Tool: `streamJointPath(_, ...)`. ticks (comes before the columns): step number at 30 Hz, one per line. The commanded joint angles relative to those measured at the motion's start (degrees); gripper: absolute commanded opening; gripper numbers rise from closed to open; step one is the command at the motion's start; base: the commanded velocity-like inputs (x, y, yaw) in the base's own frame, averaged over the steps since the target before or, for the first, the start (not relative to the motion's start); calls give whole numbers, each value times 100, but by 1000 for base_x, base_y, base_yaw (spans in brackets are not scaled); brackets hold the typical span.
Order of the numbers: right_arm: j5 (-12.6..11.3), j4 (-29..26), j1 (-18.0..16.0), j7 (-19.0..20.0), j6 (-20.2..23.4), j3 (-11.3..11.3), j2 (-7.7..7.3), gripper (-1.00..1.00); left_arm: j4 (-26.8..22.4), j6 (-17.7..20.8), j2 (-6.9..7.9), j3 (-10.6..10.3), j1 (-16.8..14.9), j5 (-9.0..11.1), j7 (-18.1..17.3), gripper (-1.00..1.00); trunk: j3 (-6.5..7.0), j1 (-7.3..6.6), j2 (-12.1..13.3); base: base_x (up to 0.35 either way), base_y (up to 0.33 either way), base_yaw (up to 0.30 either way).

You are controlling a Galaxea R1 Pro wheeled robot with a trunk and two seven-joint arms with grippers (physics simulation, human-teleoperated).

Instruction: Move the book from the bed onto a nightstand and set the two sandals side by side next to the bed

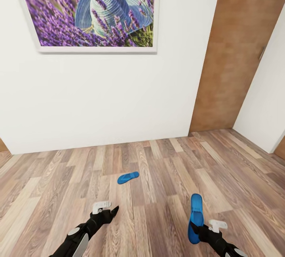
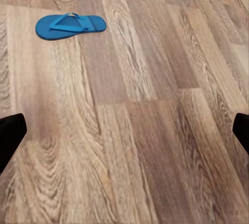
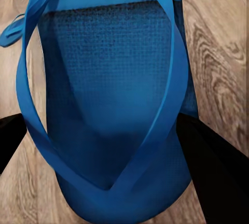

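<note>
One bright blue sandal (image 1: 128, 177) lies flat on the wood plank floor ahead of me; it also shows as a sandal (image 2: 70, 26) in the left wrist view, strap up. My left gripper (image 1: 112, 213) hovers short of it, open and holding nothing, its dark fingertips (image 2: 10, 136) spread wide. A second blue sandal (image 1: 195, 216) stands lifted off the floor in my right gripper (image 1: 199, 230), which is shut on its toe end. Up close, that sandal (image 3: 109, 105) sits between the black fingers (image 3: 212, 162). The book, bed and nightstand are out of view.
A white wall with a framed lavender picture (image 1: 87, 9) faces me. A brown door (image 1: 237, 51) stands at the right, with another white wall corner (image 1: 265, 102) beside it. Open plank floor (image 1: 158, 162) stretches around both sandals.
</note>
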Motion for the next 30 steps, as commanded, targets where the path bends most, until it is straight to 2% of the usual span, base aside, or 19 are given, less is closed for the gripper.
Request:
streamJointPath(1,-1,7,-4,38,-11,-39,0,-100,-1,19,0,-1,-2,55,-17,100,-5,2,-2,288,-142,0)
streamJointPath(8,-1,7,-6,38,-11,-39,0,-100,-1,20,0,-1,-2,56,-17,100,-5,2,-2,288,-142,14)
streamJointPath(14,-1,7,-4,38,-10,-37,0,-100,-1,19,0,-1,-2,56,-17,100,-5,2,-2,288,-142,192)
streamJointPath(22,-1,7,-4,38,-10,-36,0,-100,-1,20,0,-1,-2,56,-17,100,-5,2,-2,288,-142,43)
streamJointPath(30,-1,7,-4,43,-12,-37,0,-100,-1,20,0,-1,-2,56,-17,100,-5,2,-2,280,-149,143)
